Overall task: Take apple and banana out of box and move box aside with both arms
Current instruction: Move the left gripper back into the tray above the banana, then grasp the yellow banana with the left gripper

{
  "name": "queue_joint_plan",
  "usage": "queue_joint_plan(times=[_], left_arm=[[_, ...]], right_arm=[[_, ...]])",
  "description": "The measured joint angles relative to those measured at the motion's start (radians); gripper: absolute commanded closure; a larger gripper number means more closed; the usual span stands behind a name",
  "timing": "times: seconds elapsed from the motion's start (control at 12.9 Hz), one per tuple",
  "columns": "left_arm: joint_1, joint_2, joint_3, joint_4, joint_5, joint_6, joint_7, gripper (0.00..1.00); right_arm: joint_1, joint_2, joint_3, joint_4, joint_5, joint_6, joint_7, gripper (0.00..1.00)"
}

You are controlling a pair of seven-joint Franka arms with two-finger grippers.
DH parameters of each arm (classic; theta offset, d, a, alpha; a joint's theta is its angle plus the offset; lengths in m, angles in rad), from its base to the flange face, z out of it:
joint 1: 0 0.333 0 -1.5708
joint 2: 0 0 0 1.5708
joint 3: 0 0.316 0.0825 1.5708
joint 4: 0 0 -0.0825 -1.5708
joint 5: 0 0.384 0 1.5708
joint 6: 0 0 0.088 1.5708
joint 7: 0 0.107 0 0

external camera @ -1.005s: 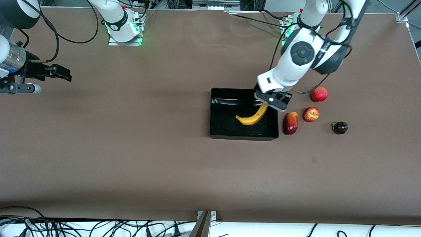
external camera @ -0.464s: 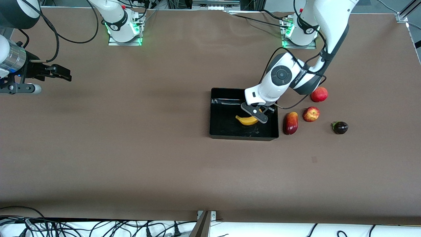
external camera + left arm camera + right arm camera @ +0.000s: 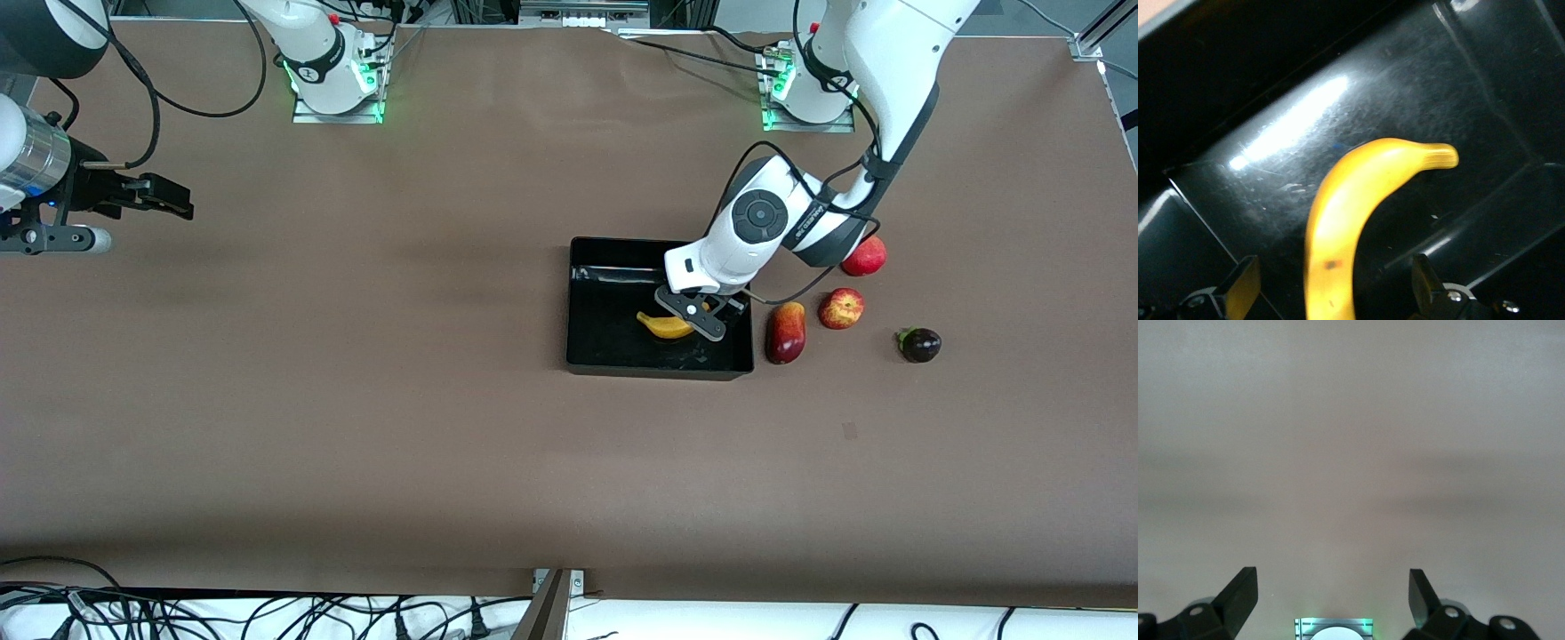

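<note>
The yellow banana lies in the black box, near the wall toward the left arm's end. My left gripper is down inside the box, open, with one finger on each side of the banana's middle and a gap at both sides. The mottled apple rests on the table beside the box, toward the left arm's end. My right gripper waits open and empty over bare table at the right arm's end.
A dark-red mango lies right against the box's outer wall, next to the apple. A red pomegranate sits farther from the front camera, partly under the left arm. A dark purple fruit lies toward the left arm's end.
My left gripper has come down from the box's corner into the box and now straddles the banana. The banana, the other fruits and the right arm have not moved.
</note>
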Motion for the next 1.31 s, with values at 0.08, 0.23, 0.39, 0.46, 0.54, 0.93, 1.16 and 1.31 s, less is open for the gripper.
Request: queue_joint_plan(times=[0.08, 0.23, 0.39, 0.46, 0.54, 0.93, 1.16, 1.31], left_arm=[[-0.003, 0.013, 0.006, 0.0, 0.01, 0.007, 0.0, 0.0], [-0.006, 0.035, 0.007, 0.0, 0.011, 0.013, 0.0, 0.0], [-0.017, 0.051, 0.007, 0.0, 0.011, 0.032, 0.0, 0.0], [-0.024, 0.059, 0.008, 0.0, 0.011, 0.042, 0.0, 0.0], [-0.029, 0.068, 0.008, 0.0, 0.011, 0.049, -0.001, 0.0], [-0.031, 0.105, 0.019, 0.004, 0.011, 0.061, -0.001, 0.0], [-0.031, 0.109, 0.02, 0.008, 0.011, 0.061, 0.0, 0.43], [-0.031, 0.109, 0.02, 0.009, 0.011, 0.061, 0.0, 1.0]], right_arm=[[0.0, 0.0, 0.0, 0.0, 0.0, 0.0, 0.0, 0.0], [0.0, 0.0, 0.0, 0.0, 0.0, 0.0, 0.0, 0.0], [0.0, 0.0, 0.0, 0.0, 0.0, 0.0, 0.0, 0.0], [0.0, 0.0, 0.0, 0.0, 0.0, -0.001, 0.0, 0.0], [0.0, 0.0, 0.0, 0.0, 0.0, -0.001, 0.0, 0.0], [0.0, 0.0, 0.0, 0.0, 0.0, -0.002, 0.0, 0.0], [0.0, 0.001, 0.0, 0.0, 0.0, -0.002, 0.0, 0.0], [0.0, 0.007, 0.0, -0.001, 0.0, -0.003, 0.0, 0.0]])
